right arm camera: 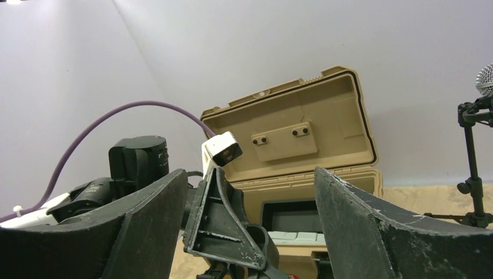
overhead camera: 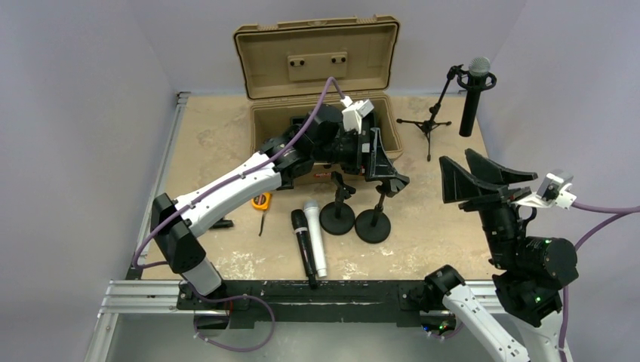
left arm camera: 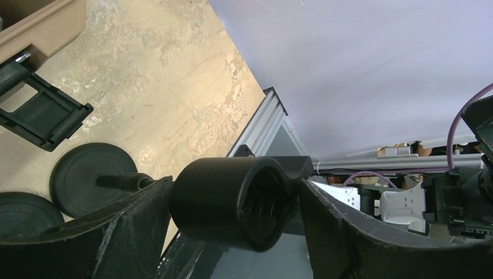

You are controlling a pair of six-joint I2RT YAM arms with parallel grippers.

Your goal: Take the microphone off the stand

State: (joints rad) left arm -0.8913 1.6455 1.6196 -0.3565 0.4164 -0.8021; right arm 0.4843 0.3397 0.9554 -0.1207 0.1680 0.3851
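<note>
1. The black microphone with a grey mesh head (overhead camera: 472, 96) stands upright in the clip of a thin black tripod stand (overhead camera: 428, 124) at the far right of the mottled tan table (overhead camera: 219, 143), to the right of the open tan plastic case (overhead camera: 317, 53); its body hangs below the clip, clear of the table.
2. The right tool (overhead camera: 459, 164) is raised at the right side, nearer the arm bases than that microphone and apart from it; its jaws stand wide with nothing between them; in the right wrist view the mesh head shows only at the right edge, outside the right finger (right arm camera: 401, 232).
3. The left tool (overhead camera: 386, 181) is stretched out in front of the case, well apart from the microphone and to its left.
4. In the left wrist view a black cylindrical holder (left arm camera: 232, 200) lies between the left tool's fingers (left arm camera: 116, 232); it sits against one finger and just beside the other; I cannot tell whether it is gripped.
5. That holder tops one of two short black round-based stands (overhead camera: 373, 224), which stand side by side just below the left tool.
6. A black handheld microphone (overhead camera: 304, 245) and a white handheld microphone (overhead camera: 317, 241) lie side by side on the table to the left of those stands, touching no tool.
</note>
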